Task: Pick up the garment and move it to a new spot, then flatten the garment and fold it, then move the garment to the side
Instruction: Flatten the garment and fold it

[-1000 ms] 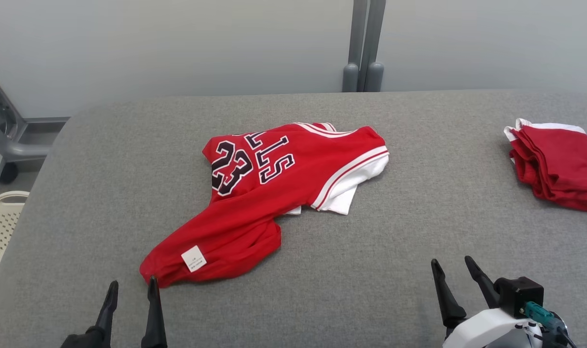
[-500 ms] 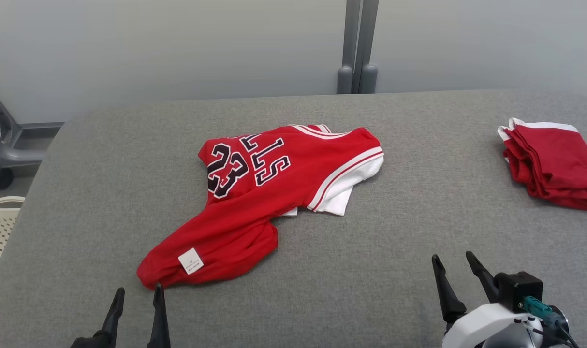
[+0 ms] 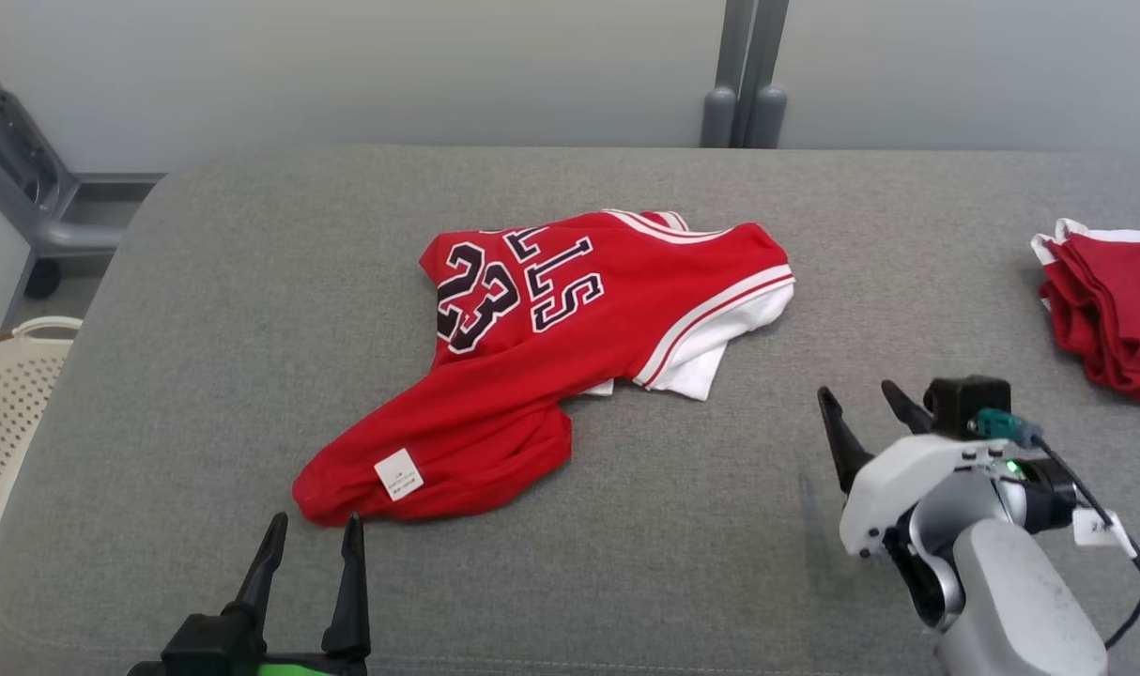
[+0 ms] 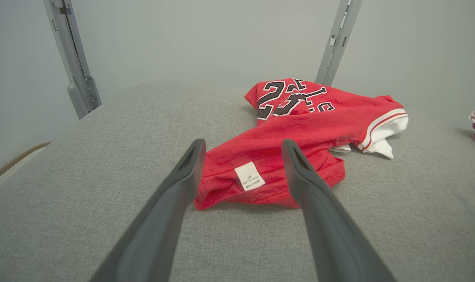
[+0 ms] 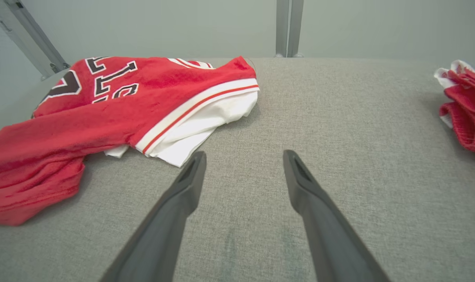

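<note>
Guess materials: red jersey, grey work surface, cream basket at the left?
Red jersey: soft knit fabric, matte, possibly polyester; it drapes and creases, and carries a sewn label. Grey work surface: woven upholstery cloth, heathered, probably padded given its rounded edges. Cream basket: looks like moulded plastic, with a perforated wall.

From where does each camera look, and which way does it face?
Head view: on the head, facing forward and down at the red jersey on the grey table; left tool and right tool show, open.
Left wrist view: behind the left tool, facing the jersey's labelled hem; its fingers show.
Right wrist view: behind the right tool, facing the jersey's white edge; its fingers show.
Shared: head and right wrist views show the folded red pile.
</note>
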### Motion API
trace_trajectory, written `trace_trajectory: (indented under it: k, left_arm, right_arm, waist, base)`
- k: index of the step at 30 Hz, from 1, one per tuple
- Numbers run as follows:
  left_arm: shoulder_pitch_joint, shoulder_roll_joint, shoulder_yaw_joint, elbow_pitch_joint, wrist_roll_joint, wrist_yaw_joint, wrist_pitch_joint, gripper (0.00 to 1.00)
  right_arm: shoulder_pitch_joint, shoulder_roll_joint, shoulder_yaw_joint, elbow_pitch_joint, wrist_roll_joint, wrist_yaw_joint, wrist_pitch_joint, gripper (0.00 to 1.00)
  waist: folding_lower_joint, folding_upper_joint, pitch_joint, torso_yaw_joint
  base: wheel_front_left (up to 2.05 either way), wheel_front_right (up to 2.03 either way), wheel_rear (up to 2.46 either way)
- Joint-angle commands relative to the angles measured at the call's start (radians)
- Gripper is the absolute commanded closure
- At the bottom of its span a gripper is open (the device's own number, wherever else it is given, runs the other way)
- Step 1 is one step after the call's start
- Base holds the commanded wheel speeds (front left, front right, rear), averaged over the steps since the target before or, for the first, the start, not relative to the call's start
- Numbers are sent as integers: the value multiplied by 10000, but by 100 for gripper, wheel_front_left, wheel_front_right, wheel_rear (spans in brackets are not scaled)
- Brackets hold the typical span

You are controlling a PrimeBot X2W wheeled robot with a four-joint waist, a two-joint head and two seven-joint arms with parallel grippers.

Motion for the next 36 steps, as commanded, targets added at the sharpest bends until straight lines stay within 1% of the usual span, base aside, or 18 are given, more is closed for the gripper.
trace_trajectory:
  k: [1,7,11,13,21,25,26,27,28,29,33,36]
  left_arm:
    - [-212,-12,-31,-28,80,-55,-4,0]
    - [-662,-92,-201,-39,137,-177,-4,0]
    - [-869,-136,-298,-64,87,-222,-4,0]
    - [-946,-156,-364,-64,80,-241,-4,0]
    - [-1104,-210,-620,2,21,-308,-4,0]
    - [-1197,-223,-677,27,-22,-295,-4,0]
    - [-1212,-223,-684,36,-40,-297,-4,0]
    - [-1232,-225,-684,44,-44,-299,-4,0]
    - [-1242,-226,-684,52,-47,-299,-4,0]
    - [-1248,-229,-675,64,-67,-292,-4,0]
    - [-1224,-230,-640,97,-99,-250,-4,0]
    - [-1145,-233,-609,144,-142,-224,-6,0]
  right_arm:
    - [-360,-18,-57,237,162,-12,149,0]
    - [-1888,-20,108,1800,123,-10,599,0]
    - [-2560,-21,332,2728,26,-10,711,0]
    - [-2779,-29,352,3181,181,-10,759,0]
    - [-3561,-27,489,4590,398,-10,467,0]
    - [-3843,-31,391,5216,225,-10,427,0]
    - [-3880,-27,364,5358,163,-12,407,30]
    - [-3918,-26,344,5467,157,-10,333,65]
    - [-3932,-24,339,5562,170,-10,290,94]
    - [-3935,-23,342,5644,141,-10,232,100]
    - [-3869,-37,257,5767,119,-16,-87,100]
    - [-3640,-41,199,5697,359,-15,-515,100]
  waist:
    - [0,-1,446,414]
    - [0,-1,1068,1004]
    - [0,-1,1327,1352]
    - [0,-1,1409,1491]
    - [0,-1,1692,1831]
    - [0,-1,1784,1886]
    - [0,-1,1801,1897]
    - [0,-1,1813,1907]
    - [0,-1,1818,1911]
    - [0,-1,1815,1907]
    - [0,-1,1724,1865]
    - [0,-1,1556,1775]
  base:
    - [0,0,0]
    - [0,0,0]
    - [0,0,0]
    - [0,0,0]
    - [0,0,0]
    - [0,0,0]
    - [0,0,0]
    - [0,0,0]
    - [0,0,0]
    - [0,0,0]
    - [0,0,0]
    - [0,0,0]
